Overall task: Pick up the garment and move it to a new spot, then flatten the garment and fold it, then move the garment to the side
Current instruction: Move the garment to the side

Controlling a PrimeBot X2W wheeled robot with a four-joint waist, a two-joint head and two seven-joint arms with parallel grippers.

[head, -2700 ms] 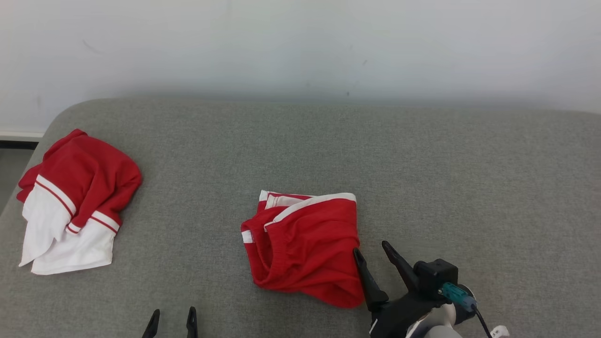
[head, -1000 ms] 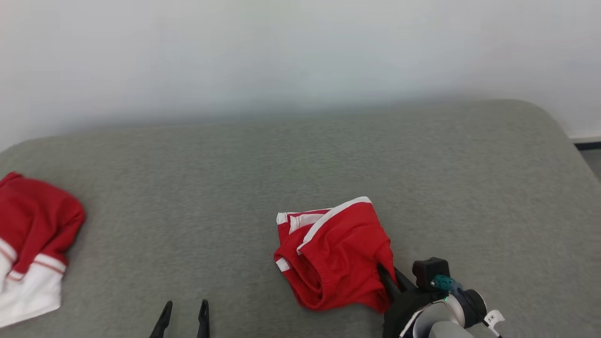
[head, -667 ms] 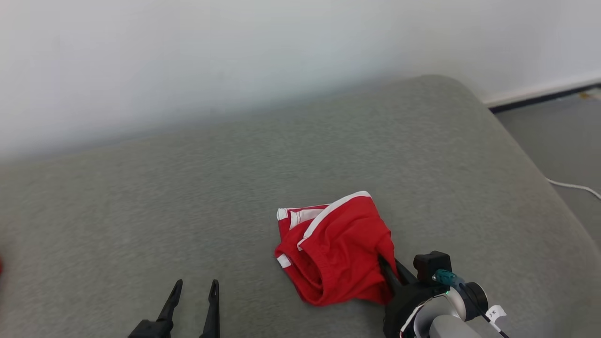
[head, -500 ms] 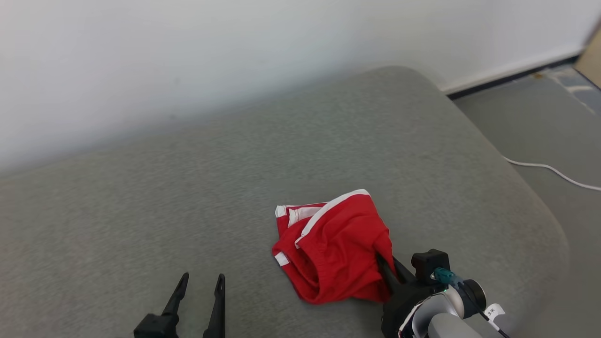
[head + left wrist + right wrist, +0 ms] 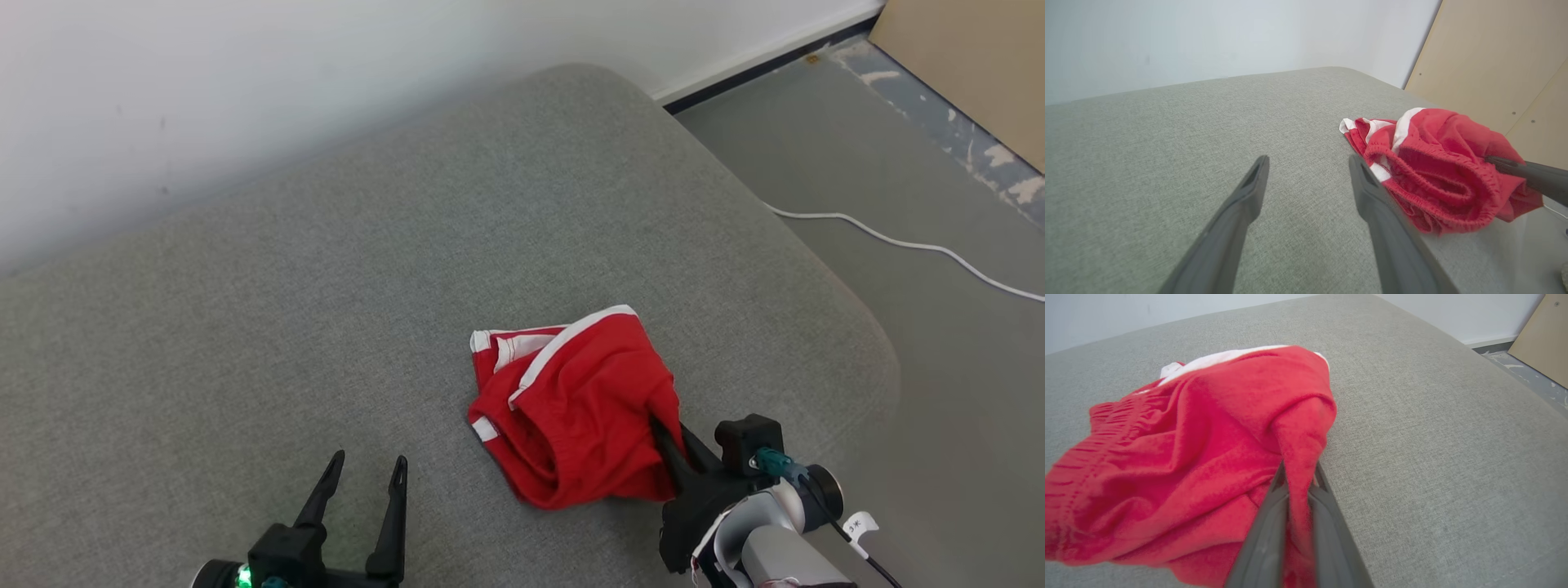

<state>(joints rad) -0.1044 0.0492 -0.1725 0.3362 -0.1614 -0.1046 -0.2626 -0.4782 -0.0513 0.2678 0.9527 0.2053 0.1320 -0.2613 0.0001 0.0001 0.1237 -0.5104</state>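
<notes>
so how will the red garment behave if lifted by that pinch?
Probably floppy: the red garment lies in soft rumpled folds, so it should drape and unfold from the right gripper. Likely light, since one thin pinch tents it up. Dragging on the grey cushion may bunch it.

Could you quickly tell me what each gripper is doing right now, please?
Left gripper: open, holding nothing.
Right gripper: closed on a fold of the red shorts.

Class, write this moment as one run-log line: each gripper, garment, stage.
right gripper: shut on red garment, at edge | left gripper: open, empty | red garment: lying on grey cushion | stage: move to new spot under way
</notes>
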